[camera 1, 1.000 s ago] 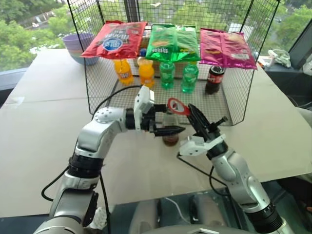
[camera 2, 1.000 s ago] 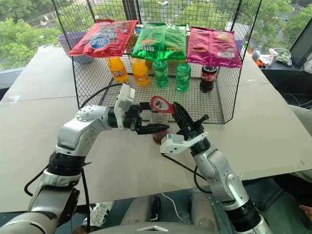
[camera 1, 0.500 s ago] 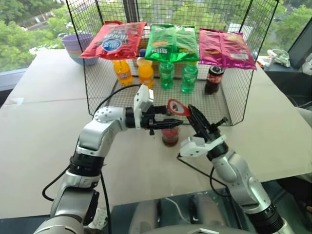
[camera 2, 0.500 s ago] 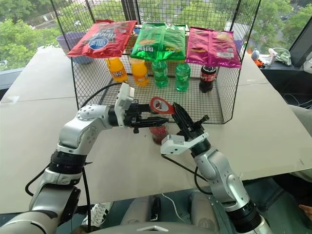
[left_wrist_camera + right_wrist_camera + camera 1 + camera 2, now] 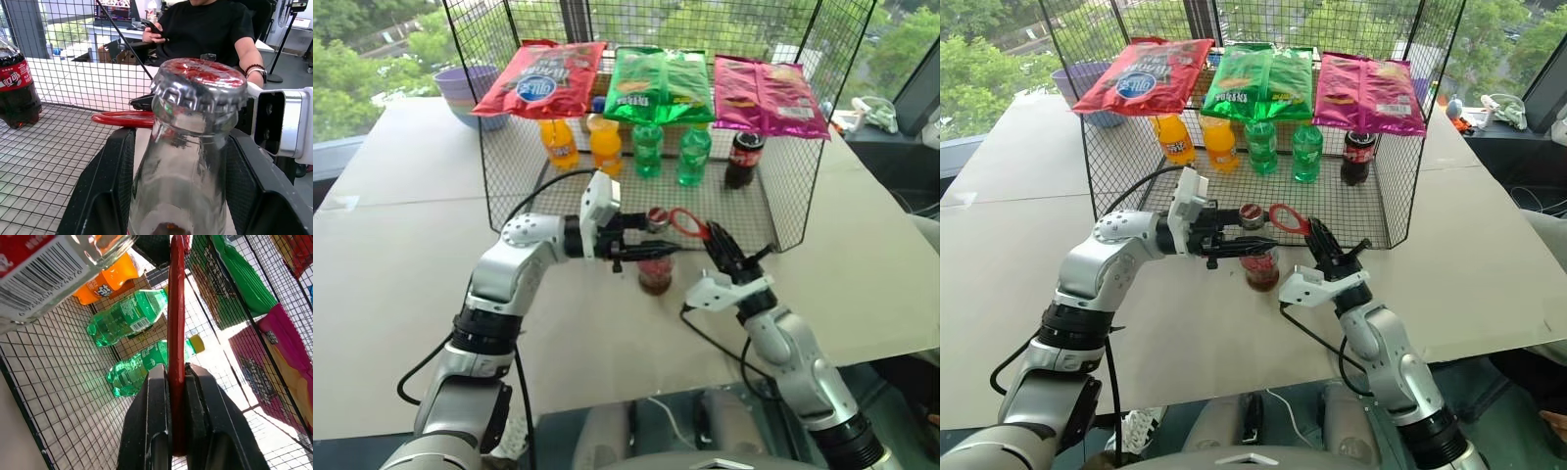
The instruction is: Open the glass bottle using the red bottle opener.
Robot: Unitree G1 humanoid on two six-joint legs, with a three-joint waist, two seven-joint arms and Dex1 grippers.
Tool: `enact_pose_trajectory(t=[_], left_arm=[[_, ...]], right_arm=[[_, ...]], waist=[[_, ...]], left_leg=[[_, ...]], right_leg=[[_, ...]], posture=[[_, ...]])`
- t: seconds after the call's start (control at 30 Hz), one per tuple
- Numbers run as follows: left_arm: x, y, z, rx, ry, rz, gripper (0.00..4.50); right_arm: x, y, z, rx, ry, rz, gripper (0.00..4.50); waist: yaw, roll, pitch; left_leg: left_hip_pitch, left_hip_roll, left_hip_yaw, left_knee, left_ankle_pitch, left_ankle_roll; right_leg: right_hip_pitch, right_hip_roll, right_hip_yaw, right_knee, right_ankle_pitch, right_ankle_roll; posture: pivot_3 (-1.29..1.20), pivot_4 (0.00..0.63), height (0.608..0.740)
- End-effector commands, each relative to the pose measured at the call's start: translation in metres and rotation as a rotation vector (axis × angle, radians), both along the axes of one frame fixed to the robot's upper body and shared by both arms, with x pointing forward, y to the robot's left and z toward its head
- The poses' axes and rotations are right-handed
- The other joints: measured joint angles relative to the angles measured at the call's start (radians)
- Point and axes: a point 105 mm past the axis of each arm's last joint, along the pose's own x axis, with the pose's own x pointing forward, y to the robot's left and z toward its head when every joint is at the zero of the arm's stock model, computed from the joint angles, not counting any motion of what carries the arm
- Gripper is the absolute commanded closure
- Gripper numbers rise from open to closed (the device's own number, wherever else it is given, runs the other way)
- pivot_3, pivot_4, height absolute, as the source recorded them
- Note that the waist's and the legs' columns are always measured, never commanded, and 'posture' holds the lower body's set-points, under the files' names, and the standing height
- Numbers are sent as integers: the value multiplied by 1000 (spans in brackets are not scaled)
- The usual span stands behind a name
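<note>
The glass bottle (image 5: 655,272) stands upright on the table in front of the wire rack, with dark cola in its lower part and its metal crown cap (image 5: 200,82) on. My left gripper (image 5: 651,246) reaches in level from the left and is shut on the bottle's neck; one black finger (image 5: 111,188) lies on each side of the glass. The red bottle opener (image 5: 683,222) hangs just right of the cap, about level with it, ring head toward the bottle. My right gripper (image 5: 713,239) is shut on its handle (image 5: 176,333).
The wire rack (image 5: 781,211) stands right behind, holding orange bottles (image 5: 606,145), green bottles (image 5: 648,149) and a dark plastic cola bottle (image 5: 744,159), with crisp bags (image 5: 661,86) on top. A purple bowl (image 5: 465,93) sits back left. A person (image 5: 200,24) sits beyond the table.
My left gripper has shut on the bottle's neck. My right gripper has shifted right and down, taking the opener's head from above the cap to beside it.
</note>
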Motion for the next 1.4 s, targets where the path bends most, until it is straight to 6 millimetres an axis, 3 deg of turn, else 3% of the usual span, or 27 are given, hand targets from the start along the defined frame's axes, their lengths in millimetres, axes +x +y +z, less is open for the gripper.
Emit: enact_pose_trajectory(t=[0.03, 0.2, 0.3, 0.53, 0.77, 1.13, 1.4], left_arm=[[-3, -2, 0, 7, -5, -22, 2618], [-3, -1, 0, 7, -6, -20, 2618], [-3, -1, 1, 7, -6, -20, 2618], [-1, -1, 1, 10, -7, -21, 2618], [-2, -1, 2, 13, -9, -21, 2618], [-1, -3, 3, 6, -9, -23, 2618], [0, -3, 4, 14, -14, -23, 2618]], right_arm=[[3, -6, 16, 143, -15, -24, 4500], [5, -29, 30, 288, -26, -101, 4500], [2, -30, 36, 301, -51, -90, 4500], [-15, 7, 38, 196, -107, 99, 4500], [-16, 19, 36, 133, -135, 175, 4500], [-24, 23, 8, 9, -103, 195, 4500], [-17, 24, -8, -125, -67, 170, 4500]], waist=[[0, 0, 0], [1, 0, 0], [0, 0, 0], [-1, 0, 0], [0, 0, 1], [0, 0, 1], [0, 0, 0]], left_leg=[[0, 0, 0, 0, 0, 0], [0, 0, 0, 0, 0, 0], [0, 0, 0, 0, 0, 0], [0, 0, 0, -1, 0, 0], [0, 0, 0, -1, 0, 0], [0, 0, 0, -1, 0, 0], [1, 0, 0, -1, 0, 0]], right_leg=[[0, 0, 0, 0, 0, 0], [0, -1, 0, 0, 0, 0], [0, -1, 0, -1, 0, 0], [0, 0, 0, -1, 0, 0], [0, -1, 0, -1, 0, 0], [0, 0, 0, -1, 0, 0], [0, -1, 0, -1, 0, 0]], posture=[[0, 150, 740], [0, 150, 740], [0, 150, 740], [0, 150, 740], [0, 150, 740], [0, 150, 740], [0, 150, 740]])
